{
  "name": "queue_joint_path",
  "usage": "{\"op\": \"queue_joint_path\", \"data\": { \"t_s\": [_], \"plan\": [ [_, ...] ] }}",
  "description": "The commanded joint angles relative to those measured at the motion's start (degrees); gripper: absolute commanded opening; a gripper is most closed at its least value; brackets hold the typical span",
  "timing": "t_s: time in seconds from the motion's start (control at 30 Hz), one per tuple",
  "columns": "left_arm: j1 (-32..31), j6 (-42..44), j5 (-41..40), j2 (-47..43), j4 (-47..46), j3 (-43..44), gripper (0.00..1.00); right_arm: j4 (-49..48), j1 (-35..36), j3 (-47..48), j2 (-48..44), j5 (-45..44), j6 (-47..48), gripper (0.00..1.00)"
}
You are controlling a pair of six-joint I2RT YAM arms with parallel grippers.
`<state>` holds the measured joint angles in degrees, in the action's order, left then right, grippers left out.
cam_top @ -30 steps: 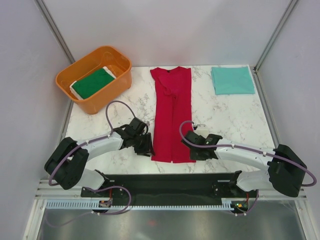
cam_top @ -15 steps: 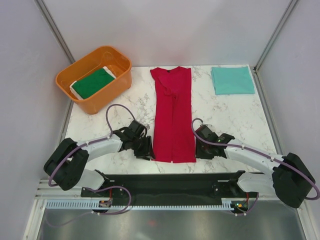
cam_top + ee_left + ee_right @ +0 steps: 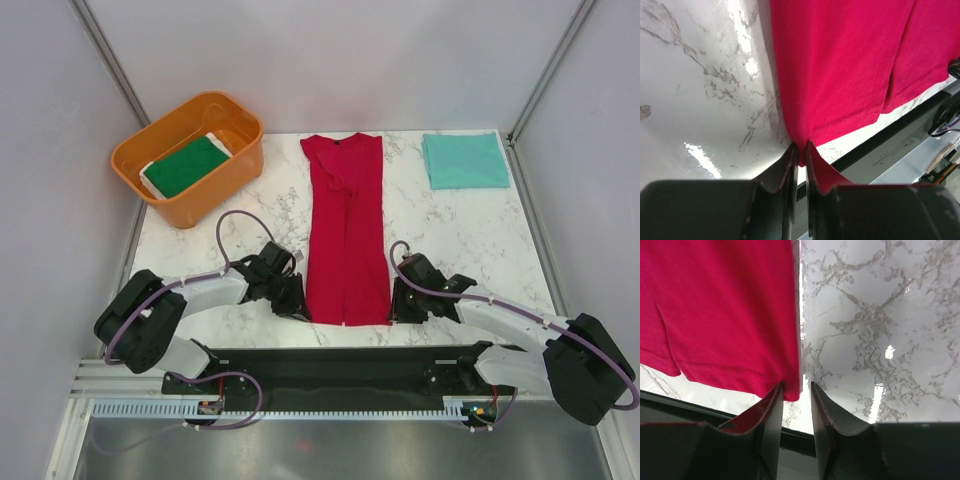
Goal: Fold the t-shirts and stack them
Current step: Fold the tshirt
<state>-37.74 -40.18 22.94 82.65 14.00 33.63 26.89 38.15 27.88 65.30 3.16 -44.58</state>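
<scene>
The red shirt (image 3: 346, 230) lies folded into a long strip down the middle of the worktop (image 3: 450, 235), collar at 12 o'clock and hem at 6. The left gripper (image 3: 801, 150) is clamped on the hem's 7 o'clock corner, with the cloth pinched between its fingers. The right gripper (image 3: 796, 390) sits at the 5 o'clock corner, its jaws a little apart and the cloth's tip between them. The teal shirt (image 3: 465, 160) lies folded at 1 o'clock. The green shirt (image 3: 185, 165) lies in the tub (image 3: 200, 208) at 10 o'clock.
</scene>
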Motion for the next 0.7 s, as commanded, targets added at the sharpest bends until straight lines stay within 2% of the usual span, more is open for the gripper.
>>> {"op": "queue_joint_path", "data": {
  "t_s": [0.0, 0.07, 0.1, 0.2, 0.5, 0.53, 0.57, 0.67],
  "plan": [
    [-0.14, -0.16, 0.0, 1.19, -1.17, -1.46, 0.15, -2.28, -0.27, -1.42, -0.7, 1.59, 0.63, 0.34],
    [-0.14, -0.33, 0.18, 1.02, -1.17, -1.55, 0.06, -2.2, -0.36, -1.77, -0.79, 1.76, 0.46, 0.31],
    [-0.14, -0.51, 0.26, 0.85, -1.08, -1.72, 0.02, -2.28, -0.36, -1.86, -0.87, 1.85, 0.46, 0.19],
    [-0.14, -1.64, 1.49, -0.29, -1.17, -1.98, 0.02, -1.59, -0.36, -1.95, -1.05, 2.29, -0.51, 0.0],
    [-0.15, -4.11, 1.32, -2.05, -1.52, -3.83, 0.04, -1.85, -0.36, -5.11, -2.81, 2.82, -4.2, 0.0],
    [-0.23, -4.2, 1.32, -2.67, -1.52, -3.92, 0.09, -1.76, -0.36, -5.2, -3.59, 2.91, -4.29, 0.0],
    [-0.23, -4.29, 1.32, -3.28, -1.43, -4.09, 0.22, -1.76, -0.36, -5.2, -4.21, 2.99, -4.29, 0.0],
    [-0.14, -4.38, 1.06, -5.57, -1.43, -4.53, 0.37, -0.71, -0.36, -4.42, -6.93, 2.38, -4.55, 0.17]
  ]
}}
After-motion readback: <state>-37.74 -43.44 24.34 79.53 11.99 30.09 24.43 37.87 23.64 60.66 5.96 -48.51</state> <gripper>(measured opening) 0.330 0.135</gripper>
